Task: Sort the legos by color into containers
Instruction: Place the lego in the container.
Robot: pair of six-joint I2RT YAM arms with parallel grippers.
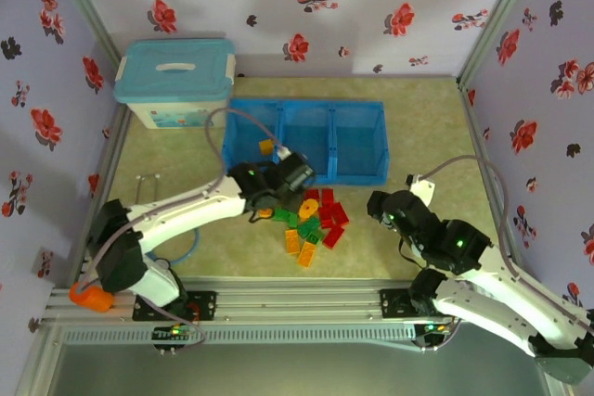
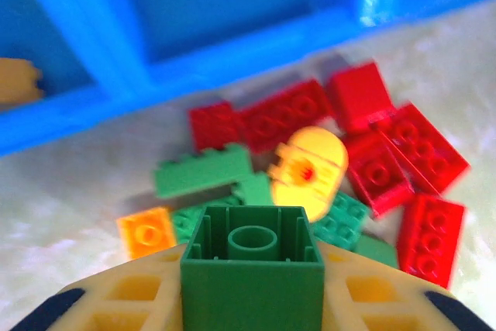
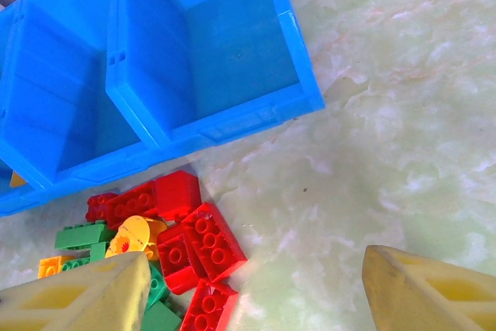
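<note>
A pile of red, green and orange-yellow legos [image 1: 314, 223] lies on the table in front of the bright-blue tray [image 1: 367, 176]. My left gripper [image 1: 277, 194] hovers over the pile's left side, shut on a green lego [image 2: 252, 265] whose hollow underside faces the camera. An orange lego [image 1: 266, 146] lies in the tray's left compartment [image 1: 239, 150]. The middle compartment [image 3: 58, 102] and the right compartment [image 3: 225, 44] hold nothing that I can see. My right gripper [image 3: 256, 288] stands open above bare table, right of the red legos [image 3: 203, 242].
A pale-blue lidded storage box [image 1: 174, 81] stands at the back left, beside the tray. Floral walls close the table on three sides. Bare tabletop [image 1: 436, 127] lies to the right of the tray and the pile.
</note>
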